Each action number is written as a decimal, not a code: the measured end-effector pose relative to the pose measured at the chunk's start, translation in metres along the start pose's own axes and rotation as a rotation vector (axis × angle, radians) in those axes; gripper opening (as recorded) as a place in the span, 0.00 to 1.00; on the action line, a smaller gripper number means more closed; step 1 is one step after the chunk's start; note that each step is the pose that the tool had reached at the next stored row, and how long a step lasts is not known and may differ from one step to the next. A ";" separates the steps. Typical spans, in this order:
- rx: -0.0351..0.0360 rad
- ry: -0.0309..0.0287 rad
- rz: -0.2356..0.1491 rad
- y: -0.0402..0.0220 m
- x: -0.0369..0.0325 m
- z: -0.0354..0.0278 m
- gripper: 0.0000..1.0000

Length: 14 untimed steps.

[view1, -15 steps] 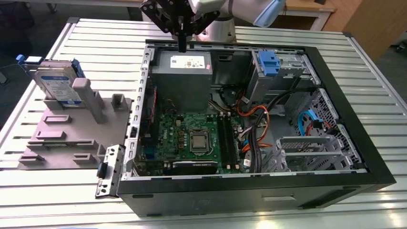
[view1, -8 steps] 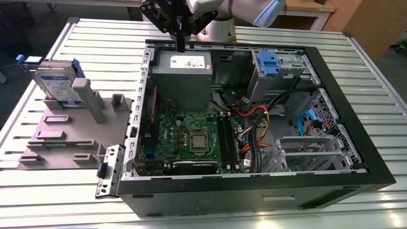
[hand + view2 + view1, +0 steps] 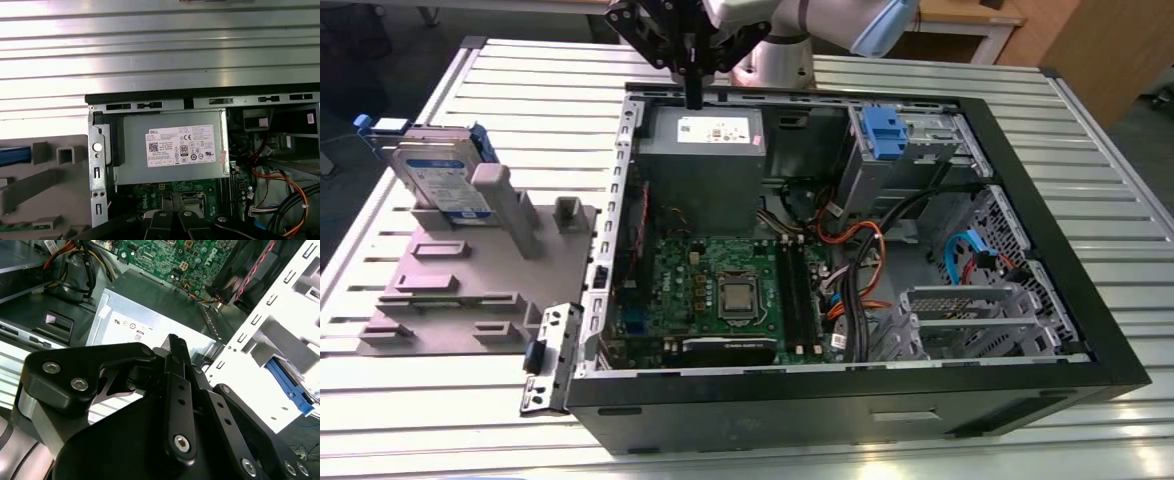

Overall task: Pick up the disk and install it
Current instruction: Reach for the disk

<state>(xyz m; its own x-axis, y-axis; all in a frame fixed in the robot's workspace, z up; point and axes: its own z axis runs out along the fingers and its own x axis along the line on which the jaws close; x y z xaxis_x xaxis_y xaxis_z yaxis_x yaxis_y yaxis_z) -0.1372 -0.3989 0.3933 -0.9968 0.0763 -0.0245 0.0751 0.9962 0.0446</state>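
The disk, a silver drive with a white-and-blue label and blue side rails, stands on edge in a grey fixture at the exterior view's left, outside the computer case. My gripper hangs over the far edge of the open case, just above the grey power-supply box, well away from the disk. In the second wrist view its black fingers lie pressed together with nothing between them. A blue edge of the disk shows in the first wrist view.
The open black computer case lies on a slatted metal table. Inside are the green motherboard, loose cables and a drive bay holding a bare blue bracket. A metal side bracket lies by the fixture.
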 end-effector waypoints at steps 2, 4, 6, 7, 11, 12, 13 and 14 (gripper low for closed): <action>0.0000 0.0000 0.000 -0.0001 0.0002 0.0000 0.11; 0.0001 0.0000 0.000 -0.0001 0.0004 0.0000 0.11; 0.0000 0.0000 0.000 -0.0001 0.0007 0.0000 0.11; 0.0000 0.0000 0.000 -0.0001 0.0010 0.0000 0.11; 0.0000 0.0000 0.000 -0.0003 0.0034 -0.0001 0.11; 0.0000 0.0000 0.000 -0.0003 0.0040 -0.0001 0.11; 0.0000 0.0001 0.000 -0.0004 0.0045 -0.0002 0.11; 0.0001 0.0001 0.000 -0.0004 0.0048 -0.0002 0.11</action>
<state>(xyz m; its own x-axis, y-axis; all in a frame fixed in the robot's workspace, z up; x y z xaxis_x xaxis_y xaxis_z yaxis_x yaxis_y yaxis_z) -0.1421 -0.3989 0.3933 -0.9968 0.0762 -0.0244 0.0751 0.9962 0.0445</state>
